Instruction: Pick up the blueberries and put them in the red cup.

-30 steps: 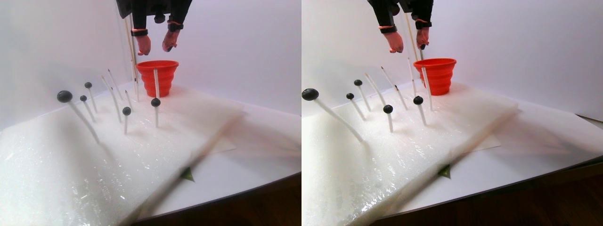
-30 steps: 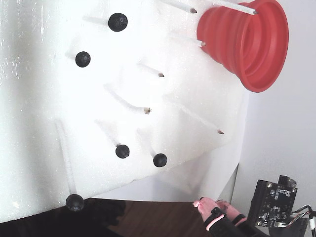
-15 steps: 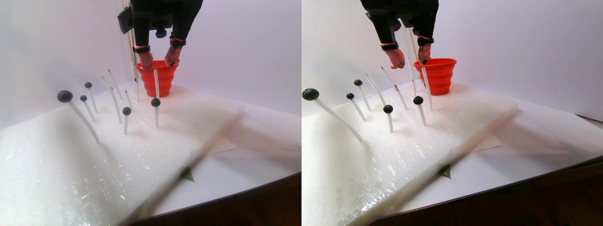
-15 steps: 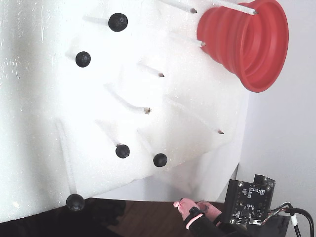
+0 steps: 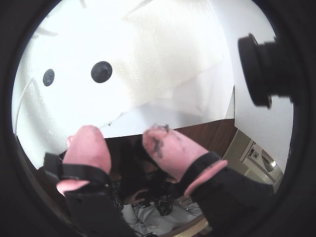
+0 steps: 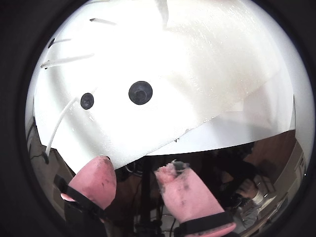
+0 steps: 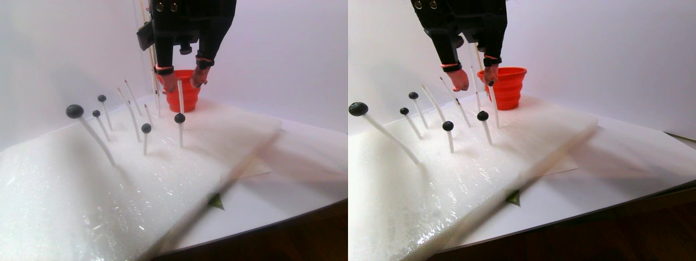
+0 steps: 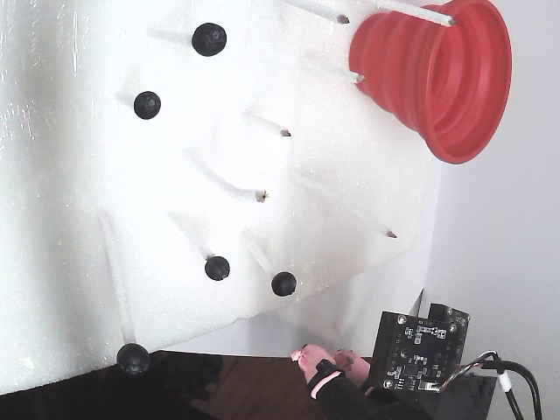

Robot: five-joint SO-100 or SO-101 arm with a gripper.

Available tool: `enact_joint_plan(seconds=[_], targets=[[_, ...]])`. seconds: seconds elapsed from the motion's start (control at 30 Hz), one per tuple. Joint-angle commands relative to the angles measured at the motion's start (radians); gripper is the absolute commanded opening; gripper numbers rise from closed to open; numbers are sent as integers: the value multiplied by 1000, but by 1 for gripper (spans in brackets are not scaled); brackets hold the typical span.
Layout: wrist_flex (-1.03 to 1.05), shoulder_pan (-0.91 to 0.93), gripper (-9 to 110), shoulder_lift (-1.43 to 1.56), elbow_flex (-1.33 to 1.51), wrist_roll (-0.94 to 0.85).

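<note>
Stereo pair view is showing the hand hanging low in front of the red cup, with its two pink fingertips apart and nothing between them, so it is released. The red cup is standing upright at the far end of the white foam sheet, which is lying on the worktop. Five blueberries are sitting on the tips of thin white sticks pushed into the foam, all on the near side of the red cup; the closest one to the cup is a short way in front of it, and the others are spreading further toward the left edge of this view. Several sticks near the cup are standing bare. Both wrist views are showing the pink fingertips spread open past the edge of the foam, with two blueberries beyond them. Fixed view is showing the red cup at the top and the hand well apart from it, at the bottom edge.
</note>
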Motion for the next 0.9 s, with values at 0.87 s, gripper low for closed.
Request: enact_joint_plan(seconds=[0.87], targets=[[-305,-21,17,-316,-129,38]])
